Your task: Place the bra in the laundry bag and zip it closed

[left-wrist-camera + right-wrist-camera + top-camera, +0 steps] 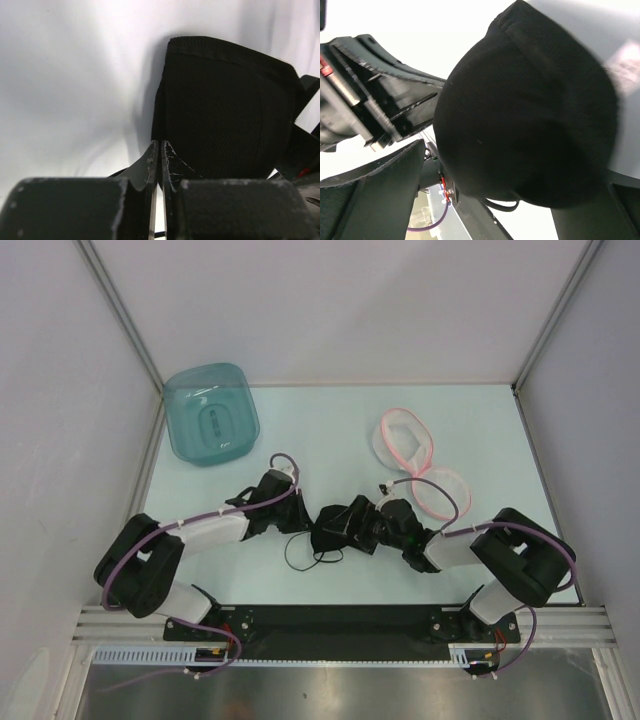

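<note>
At my left gripper [160, 148], the two fingers are pressed almost together on the lower edge of the bra [220, 110]. It is a thin pinch, as far as I can judge. My right gripper [510, 165] is spread wide, with one cup sitting between its fingers, not clamped. On the table [480, 420], the bra is between both grippers, near the front. The laundry bag [408, 440] lies open farther back on the right side, apart from the bra. I see a risk that such a small hold on soft fabric slips when I lift. Also the loose strap [298, 556] may catch on a finger and pull the bra away from the bag's opening.
</note>
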`<state>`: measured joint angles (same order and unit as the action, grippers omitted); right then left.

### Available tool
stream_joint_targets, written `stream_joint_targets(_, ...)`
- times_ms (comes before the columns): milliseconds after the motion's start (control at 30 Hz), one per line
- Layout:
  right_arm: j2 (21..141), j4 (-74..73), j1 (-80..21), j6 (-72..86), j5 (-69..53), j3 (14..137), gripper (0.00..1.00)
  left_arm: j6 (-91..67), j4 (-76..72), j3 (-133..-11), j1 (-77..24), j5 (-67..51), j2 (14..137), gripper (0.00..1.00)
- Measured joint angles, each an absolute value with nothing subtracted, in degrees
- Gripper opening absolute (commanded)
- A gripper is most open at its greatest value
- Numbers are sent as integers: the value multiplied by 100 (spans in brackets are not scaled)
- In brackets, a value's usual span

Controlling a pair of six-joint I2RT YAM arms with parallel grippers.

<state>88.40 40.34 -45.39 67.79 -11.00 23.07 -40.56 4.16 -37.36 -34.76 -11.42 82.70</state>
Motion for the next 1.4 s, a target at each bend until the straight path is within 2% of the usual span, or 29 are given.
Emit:
stream_joint_targets(367,8936,4010,-4445,6871,-1103,2307,100,-4051,569,-3795,-3726,-814,8270,9)
stream_joint_targets(500,8934,4007,-4394,6873,-1146,2305,100,-3999,711,-3795,-3726,-681,8246,23)
stream_joint_targets(700,8650,4010,-4261,6799,-1319,2053,100,-3889,967,-3798,-3629,-572,7861,27)
stream_joint_targets(900,8204,3704,-3826,6626,-1667,1955,100,-3811,1050,-3795,-3424,-598,7605,18)
stream_joint_targets(1167,6888,1883,-3603,5988,-1686,2053,100,-3750,1000,-3564,-3500,-797,7564,12)
stream_joint_targets(1267,6519,1070,-3380,5714,-1619,2150,93,-3752,993,-3507,-3636,-834,7585,11)
stream_joint_targets(1367,6230,449,-3072,5448,-1518,2206,68,-3754,937,-3498,-3726,-843,7609,10)
stream_joint_targets(1400,6187,233,-2980,5339,-1479,2270,54,-3754,919,-3498,-3747,-856,7625,10)
